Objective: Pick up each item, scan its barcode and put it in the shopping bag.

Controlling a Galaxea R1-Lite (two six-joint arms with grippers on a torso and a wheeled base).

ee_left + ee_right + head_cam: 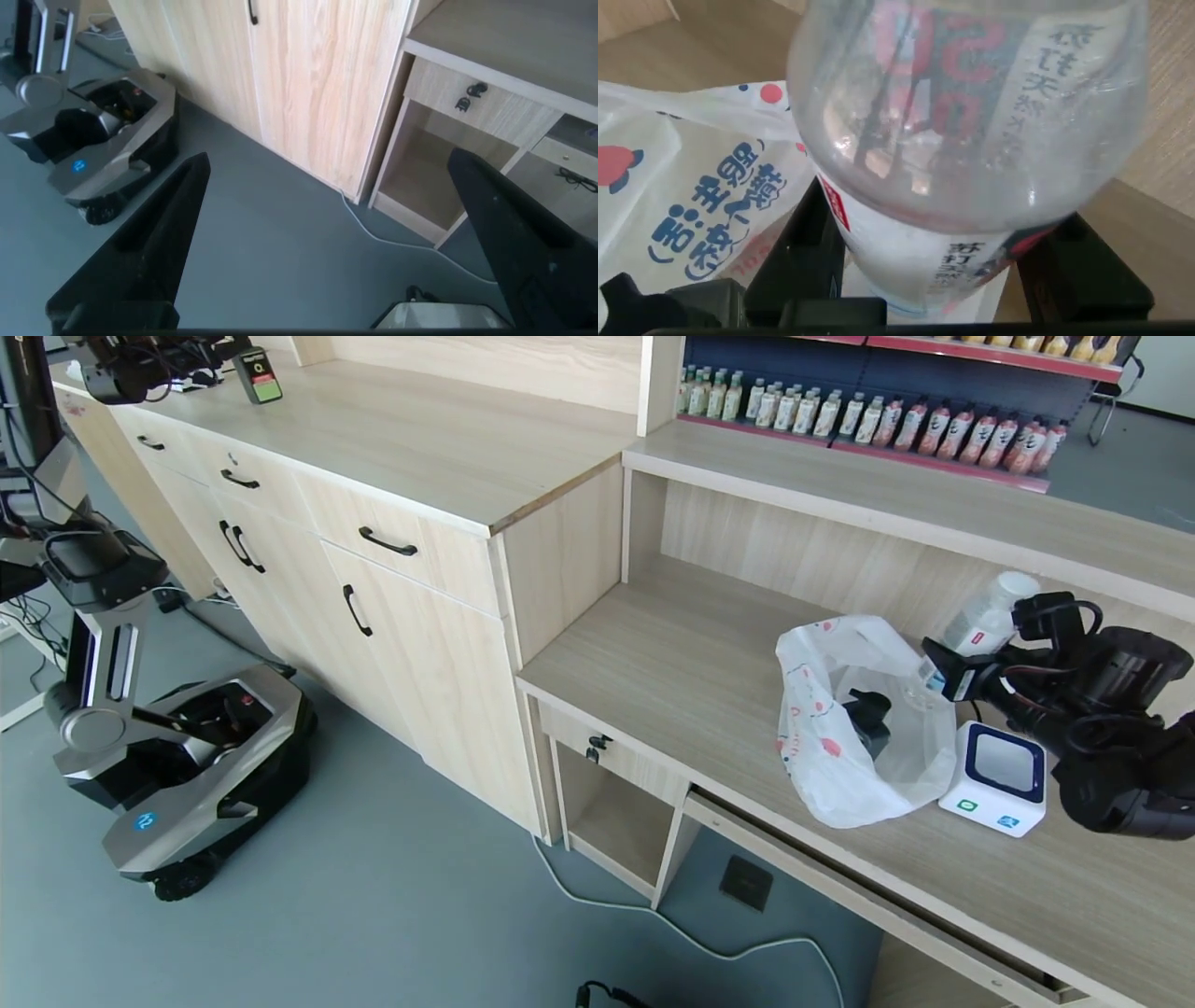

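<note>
Bottle (pixel 985 616) is clamped in the right tool (pixel 945 674), tilted above the counter (pixel 672 663), close to the open bag (pixel 812 728) and the scanner (pixel 999 775). Left tool (pixel 327 168) hangs spread wide over the floor (pixel 280 243), holding nothing.

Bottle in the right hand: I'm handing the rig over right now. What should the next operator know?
Right hand: shut on the bottle, held over the desk behind the scanner.
Left hand: open and holding nothing, out over the floor, away from the desk.
Shopping bag: lies open on the desk, just left of the scanner. A dark item seems to be inside it; I cannot tell what it is.
Done: the bottle is picked up.
Left: I cannot tell whether it has been scanned. If in doubt, pass its barcode over the scanner, then put it in the bag.
</note>
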